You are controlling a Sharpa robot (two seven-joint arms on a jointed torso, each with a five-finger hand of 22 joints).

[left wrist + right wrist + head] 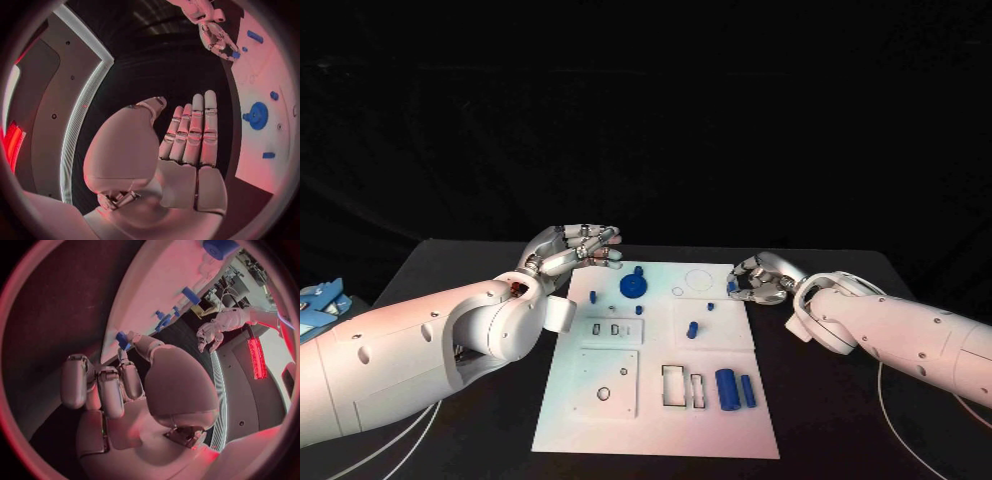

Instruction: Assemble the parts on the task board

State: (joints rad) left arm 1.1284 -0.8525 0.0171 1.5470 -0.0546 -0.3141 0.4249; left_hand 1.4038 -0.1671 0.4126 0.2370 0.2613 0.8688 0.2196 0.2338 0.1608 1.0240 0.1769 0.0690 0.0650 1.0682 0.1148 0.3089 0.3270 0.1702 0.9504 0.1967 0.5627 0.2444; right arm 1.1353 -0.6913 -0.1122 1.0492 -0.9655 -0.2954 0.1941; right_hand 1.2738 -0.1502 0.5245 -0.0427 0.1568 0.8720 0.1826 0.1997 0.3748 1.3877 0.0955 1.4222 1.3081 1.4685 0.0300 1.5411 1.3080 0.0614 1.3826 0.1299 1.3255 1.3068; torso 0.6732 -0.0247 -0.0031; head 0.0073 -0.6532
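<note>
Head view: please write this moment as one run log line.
left hand: open, beside white task board | right hand: fingers pinch small blue part at board edge

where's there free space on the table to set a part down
Bare black table lies beyond the board's far edge, between the two robot hands, and along its right side below the right robot hand. The board's upper middle is crowded around the gear; the left arm covers the table left of the board.

A black table (473,262) fills the lower half of the frame. Behind it, a black backdrop (646,110) covers the upper half. White cables (401,448) cross the table's lower corners.
</note>
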